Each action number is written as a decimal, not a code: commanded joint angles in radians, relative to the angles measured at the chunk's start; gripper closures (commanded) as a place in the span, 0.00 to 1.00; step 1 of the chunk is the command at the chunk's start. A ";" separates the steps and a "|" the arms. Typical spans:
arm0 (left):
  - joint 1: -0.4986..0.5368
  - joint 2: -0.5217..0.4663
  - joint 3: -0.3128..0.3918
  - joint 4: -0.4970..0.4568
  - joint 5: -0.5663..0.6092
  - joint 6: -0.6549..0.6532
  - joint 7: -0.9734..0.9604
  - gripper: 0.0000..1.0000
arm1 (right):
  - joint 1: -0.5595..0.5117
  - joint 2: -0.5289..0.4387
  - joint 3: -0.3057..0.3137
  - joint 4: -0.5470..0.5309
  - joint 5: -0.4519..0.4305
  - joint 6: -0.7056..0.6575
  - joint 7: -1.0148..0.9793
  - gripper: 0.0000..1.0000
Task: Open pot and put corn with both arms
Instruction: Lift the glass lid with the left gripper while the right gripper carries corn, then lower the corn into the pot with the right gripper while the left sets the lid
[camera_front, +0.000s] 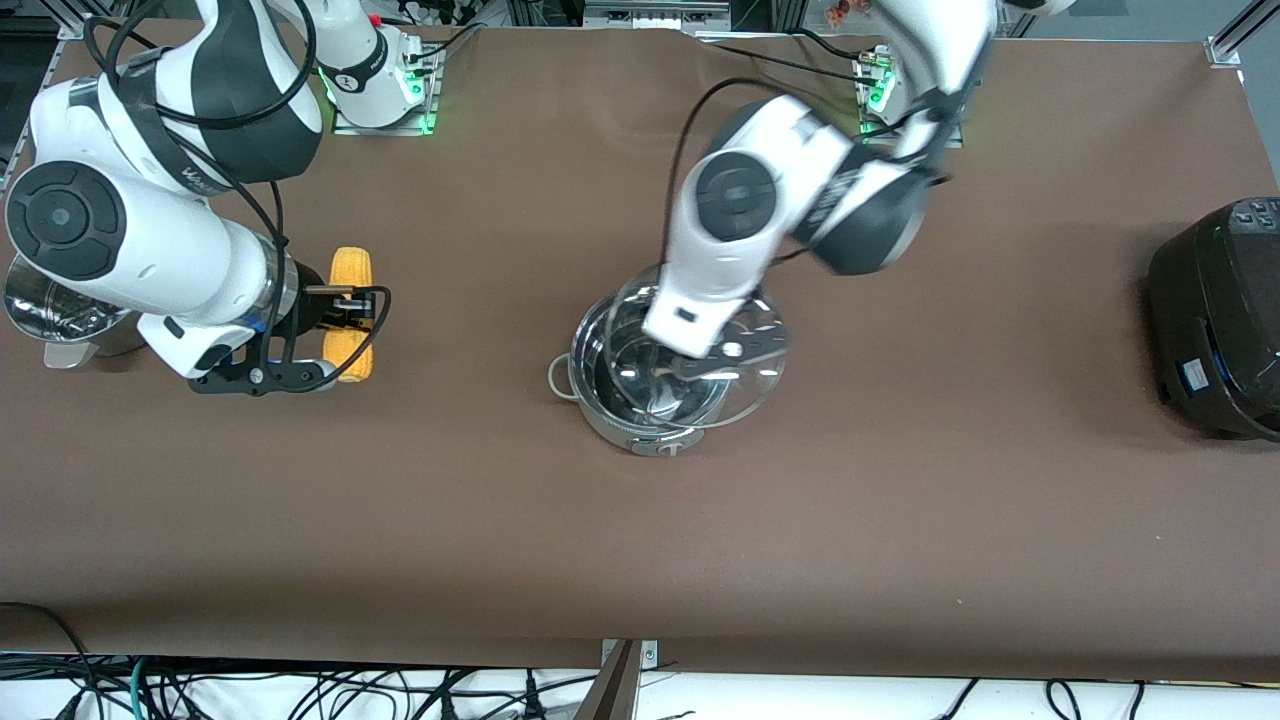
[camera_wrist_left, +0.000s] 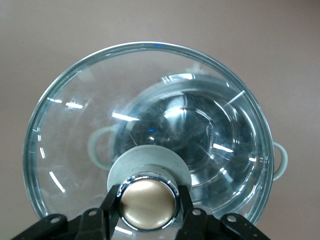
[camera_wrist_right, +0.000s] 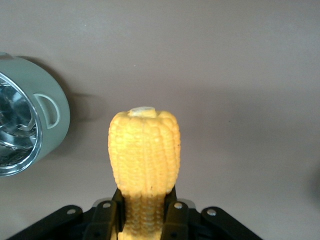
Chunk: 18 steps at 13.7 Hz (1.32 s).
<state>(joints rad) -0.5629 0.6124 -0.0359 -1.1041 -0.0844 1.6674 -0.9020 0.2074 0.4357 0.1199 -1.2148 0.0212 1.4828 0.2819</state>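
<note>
Gripping the brass knob of the glass lid, the left gripper is holding the lid just above the steel pot, offset a little toward the left arm's end of the table. Directly under that gripper the pot is showing an empty, shiny inside, with one grey loop handle sticking out toward the right arm's end.

Toward the right arm's end, well apart from the pot, the right gripper is clamping the corn around its middle, and the cob is pointing away from the fingers over bare brown table. Close beside that gripper a second steel pot is standing; what it holds cannot be made out.

Judging by this, the lid-lifting step is in hand. Next, the lid probably needs carrying clear to one side so the right arm can be bringing the corn across and lowering it lengthwise into the open pot.
</note>
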 joint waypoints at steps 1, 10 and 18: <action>0.127 -0.184 -0.004 -0.204 -0.032 -0.014 0.200 1.00 | 0.070 0.027 0.029 0.037 0.008 0.046 0.132 1.00; 0.385 -0.359 0.146 -0.610 -0.018 0.105 0.909 1.00 | 0.297 0.225 0.095 0.038 -0.004 0.450 0.329 1.00; 0.425 -0.237 0.223 -0.888 -0.031 0.588 1.175 1.00 | 0.362 0.359 0.092 0.038 -0.007 0.642 0.330 1.00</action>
<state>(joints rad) -0.1337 0.3445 0.1836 -1.9704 -0.0906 2.1777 0.2318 0.5569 0.7566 0.2127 -1.2138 0.0249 2.0997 0.6022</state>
